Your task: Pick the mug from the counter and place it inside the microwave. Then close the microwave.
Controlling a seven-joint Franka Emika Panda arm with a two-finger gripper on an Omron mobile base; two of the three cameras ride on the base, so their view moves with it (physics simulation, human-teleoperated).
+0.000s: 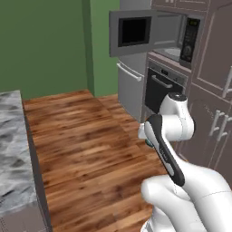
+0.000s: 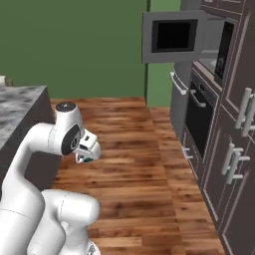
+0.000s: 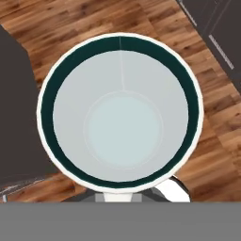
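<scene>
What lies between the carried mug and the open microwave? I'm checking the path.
Bare wood floor separates the mug in the tool from the microwave; right base view.

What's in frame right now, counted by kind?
Mugs: 1, the mug seen from above in the hand view
Microwaves: 1, the microwave with its door open
Ovens: 1, the oven below the microwave
Counters: 1, the counter with a marbled top
Total: 4
</scene>
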